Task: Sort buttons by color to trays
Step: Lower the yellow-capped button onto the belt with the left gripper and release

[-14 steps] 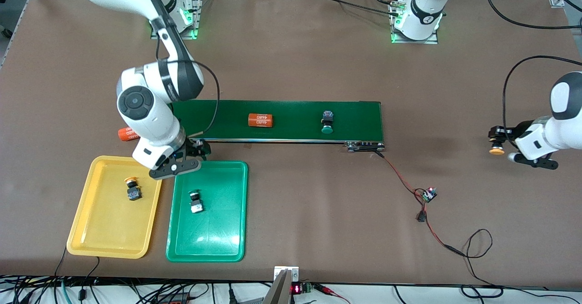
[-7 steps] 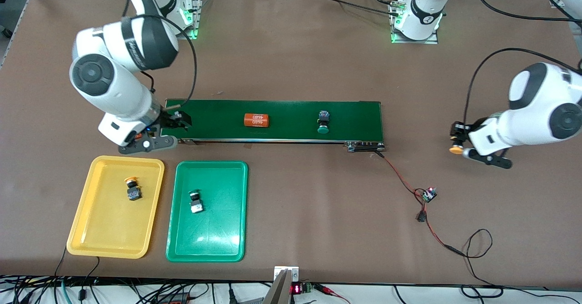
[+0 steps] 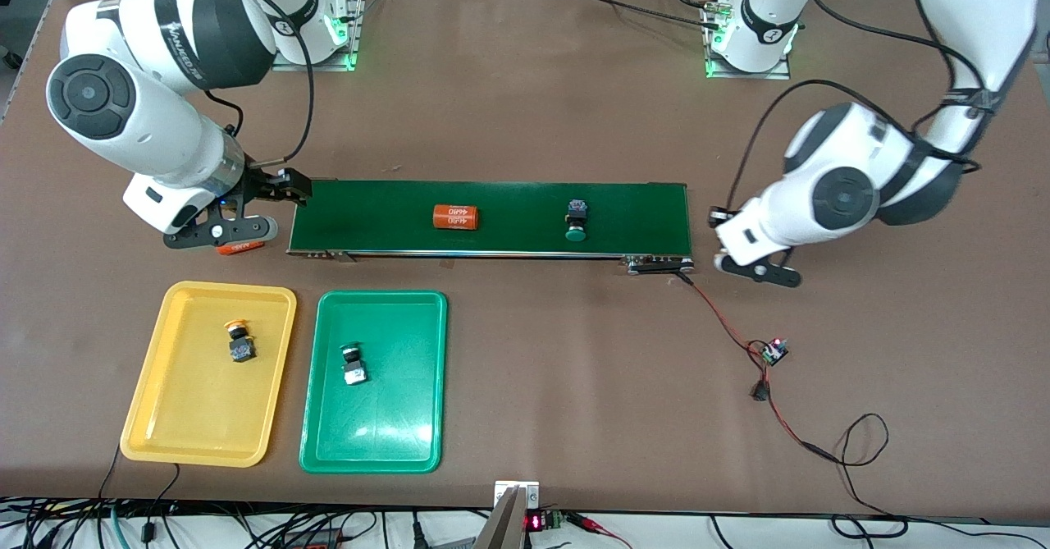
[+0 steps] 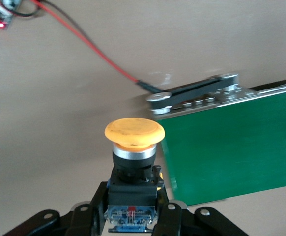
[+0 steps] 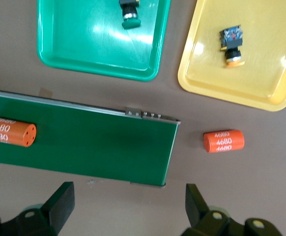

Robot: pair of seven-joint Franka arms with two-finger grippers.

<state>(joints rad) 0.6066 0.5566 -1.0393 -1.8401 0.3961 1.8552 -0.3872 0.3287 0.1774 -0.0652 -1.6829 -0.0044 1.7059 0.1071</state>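
Observation:
My left gripper (image 4: 132, 205) is shut on the black body of a yellow-orange button (image 4: 133, 134), cap pointing away from the wrist. It hangs over the table just off the conveyor belt's (image 3: 509, 201) end toward the left arm (image 3: 716, 219). My right gripper (image 5: 129, 206) is open and empty, over the table at the belt's other end (image 3: 281, 186). A green button (image 3: 577, 221) lies on the belt. The yellow tray (image 3: 164, 418) holds a yellow-orange button (image 3: 239, 341). The green tray (image 3: 394, 438) holds a green button (image 3: 353, 363).
An orange "4680" cylinder (image 3: 455, 217) lies on the belt. Another cylinder (image 3: 242, 247) lies on the table under the right hand, beside the belt's end. A small circuit board (image 3: 775, 350) with red and black wires trails from the belt's motor end toward the front camera.
The right arm has swung from over the trays back to the belt's end. The left arm has carried its button toward the belt. The cylinder and green button drifted along the belt toward the right arm's end.

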